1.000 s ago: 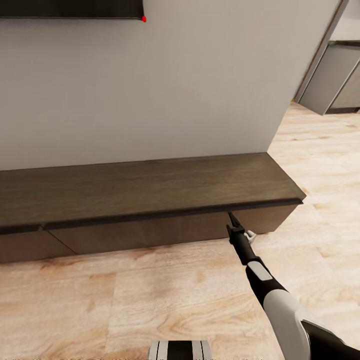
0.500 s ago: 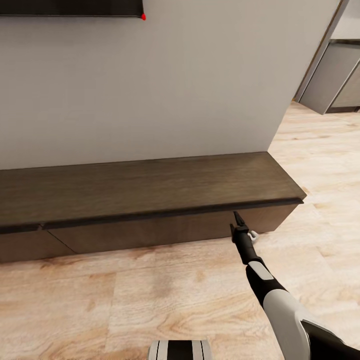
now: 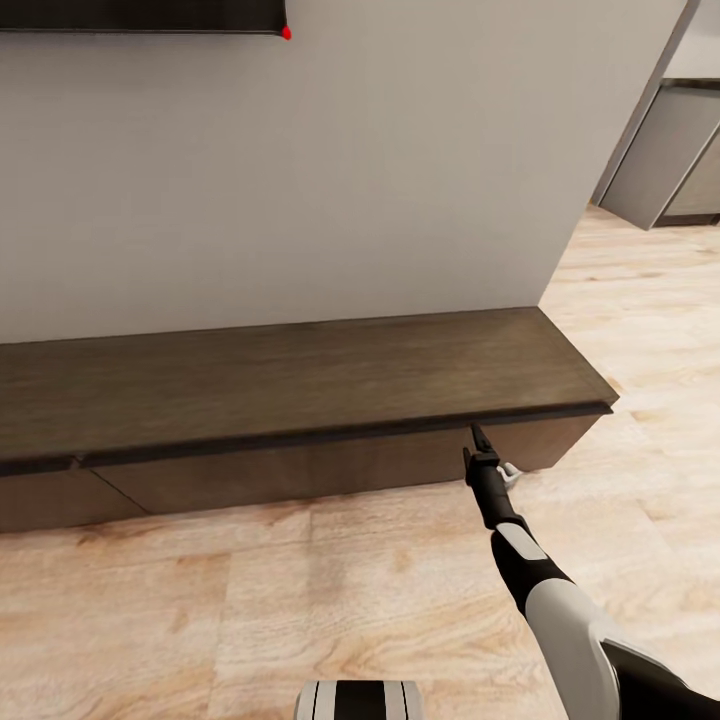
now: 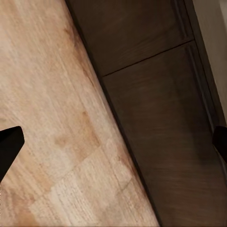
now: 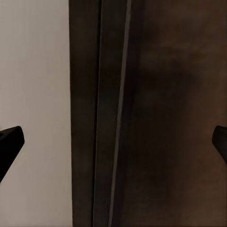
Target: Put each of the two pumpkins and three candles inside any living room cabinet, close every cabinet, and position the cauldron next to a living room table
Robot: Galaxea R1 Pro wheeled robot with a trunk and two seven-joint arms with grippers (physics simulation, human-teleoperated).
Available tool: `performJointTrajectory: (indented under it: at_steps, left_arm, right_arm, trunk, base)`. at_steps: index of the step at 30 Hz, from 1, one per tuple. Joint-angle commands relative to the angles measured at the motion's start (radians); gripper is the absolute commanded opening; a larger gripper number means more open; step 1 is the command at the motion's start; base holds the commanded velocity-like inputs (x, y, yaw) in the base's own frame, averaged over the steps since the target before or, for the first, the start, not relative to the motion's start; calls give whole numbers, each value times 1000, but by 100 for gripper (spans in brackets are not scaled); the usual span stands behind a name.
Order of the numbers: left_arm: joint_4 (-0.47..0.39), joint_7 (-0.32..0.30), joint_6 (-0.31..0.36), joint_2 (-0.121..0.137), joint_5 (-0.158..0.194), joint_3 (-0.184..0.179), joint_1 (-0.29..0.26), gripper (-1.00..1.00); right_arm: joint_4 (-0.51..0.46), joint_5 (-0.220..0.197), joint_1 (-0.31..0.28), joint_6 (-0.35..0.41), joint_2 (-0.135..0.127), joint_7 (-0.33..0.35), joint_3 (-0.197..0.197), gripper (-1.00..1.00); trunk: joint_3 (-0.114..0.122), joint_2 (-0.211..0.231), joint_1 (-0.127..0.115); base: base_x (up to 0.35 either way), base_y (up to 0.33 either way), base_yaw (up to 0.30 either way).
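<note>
Cabinet, right gripper against its front

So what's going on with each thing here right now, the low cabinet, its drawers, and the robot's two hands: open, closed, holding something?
Cabinet: top bare, nothing resting on it.
Drawer fronts: shut, flush under the top edge.
Right hand: open, empty, fingertips close under the cabinet's top lip at the drawer front.
Left hand: open, empty, aimed at the floor and cabinet front.
</note>
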Motion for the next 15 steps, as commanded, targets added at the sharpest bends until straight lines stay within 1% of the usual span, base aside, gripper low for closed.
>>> performJointTrajectory:
  at_steps: [1, 2, 11, 15]
  left_arm:
    - [3, -2, 3, 0, 1, 1, 0, 100]
    - [5, -3, 2, 0, 1, 1, 0, 100]
    - [9, -5, 3, 2, 5, 1, 0, 100]
    - [9, -6, 3, 3, 5, 1, 0, 100]
  right_arm:
    - [1, -10, 0, 7, 0, 3, 0, 100]
    - [1, -10, 0, 7, 1, 3, 0, 100]
    - [-2, -9, 0, 5, 1, 3, 0, 100]
    - [-2, -9, 0, 5, 1, 3, 0, 100]
  trunk:
    - [-1, 0, 0]
    - [-1, 0, 0]
    - [-35, -2, 4]
    - [-35, -2, 4]
  base:
    - [15, 1, 0]
    - [12, 1, 0]
    - [3, 0, 0]
    - [0, 0, 0]
